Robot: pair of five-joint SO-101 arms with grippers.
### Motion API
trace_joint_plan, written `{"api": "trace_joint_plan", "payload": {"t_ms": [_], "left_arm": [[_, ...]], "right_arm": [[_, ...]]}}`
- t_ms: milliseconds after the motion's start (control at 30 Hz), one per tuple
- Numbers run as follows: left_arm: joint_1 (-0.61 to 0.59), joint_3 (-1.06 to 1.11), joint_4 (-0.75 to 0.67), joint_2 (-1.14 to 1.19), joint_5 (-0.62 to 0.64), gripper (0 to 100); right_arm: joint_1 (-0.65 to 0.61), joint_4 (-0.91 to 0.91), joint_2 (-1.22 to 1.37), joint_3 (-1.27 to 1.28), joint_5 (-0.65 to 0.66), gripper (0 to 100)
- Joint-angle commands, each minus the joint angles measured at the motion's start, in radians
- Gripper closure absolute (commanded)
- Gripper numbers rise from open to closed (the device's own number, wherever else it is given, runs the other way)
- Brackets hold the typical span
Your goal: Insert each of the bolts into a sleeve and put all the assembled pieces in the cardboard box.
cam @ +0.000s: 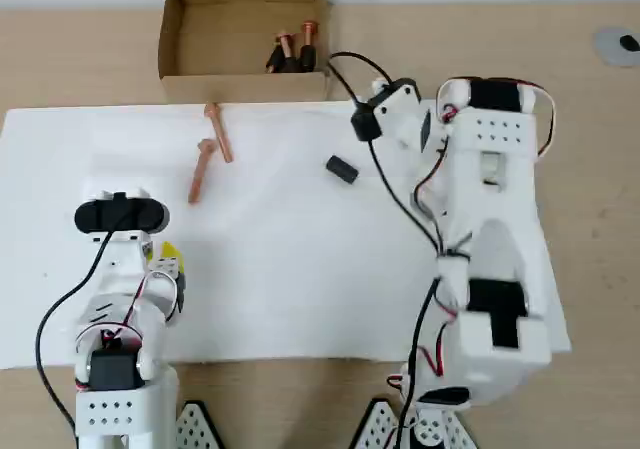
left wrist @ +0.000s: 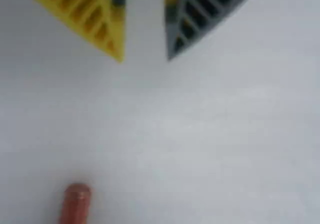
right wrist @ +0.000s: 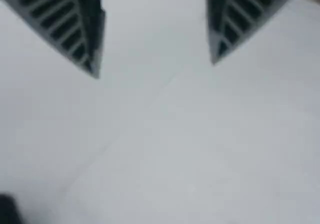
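Looking down over the tan bench, you find a white sheet covering most of it, with the cardboard box at its far edge. Three assembled pieces already lie inside the box. Your left arm sits at the near left of the sheet, and your right arm runs along its right side.

The left claw is spread, one finger yellow and one grey, holding nothing over bare sheet. The right claw is spread wider, also holding nothing.

Two loose bolts lie between the left arm and the box, just beside each other in a narrow V. The nearer bolt lies ahead of the left claw. Its long axis runs roughly away from that arm toward the box, head at the far end. A bolt tip shows in the left wrist view.

One black sleeve lies alone, near the right arm's wrist. By this layout, your left arm is nearer the bolts and your right is nearer the sleeve.
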Motion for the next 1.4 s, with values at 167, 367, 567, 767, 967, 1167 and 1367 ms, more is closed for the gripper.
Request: {"api": "trace_joint_plan", "payload": {"t_ms": [167, 367, 567, 767, 967, 1167, 1367], "left_arm": [[-0.005, -0.015, -0.058, -0.008, 0.012, 94], [-0.002, -0.133, 0.043, 0.084, 0.13, 94], [-0.002, -0.411, 0.052, 0.403, 0.224, 93], [0.005, -0.784, 0.058, 0.923, 0.242, 88], [-0.002, -0.98, 0.058, 1.307, 0.299, 88], [0.005, -1.008, 0.051, 1.368, 0.411, 88], [0.0, -1.007, 0.058, 1.368, 0.414, 88]], "right_arm": [[0.025, 0.017, 0.136, -0.236, 0.325, 81.5], [0.027, 0.017, 0.179, -0.232, 0.474, 81.5], [0.028, 0.003, 0.255, -0.245, 0.497, 81.5], [0.028, -0.002, 0.34, -0.355, 0.497, 81.5], [0.028, 0.003, 0.435, -0.456, 0.5, 81.5], [0.028, -0.002, 0.558, -0.527, 0.502, 81.5], [0.028, 0.003, 0.708, -0.63, 0.502, 81.5]]}}
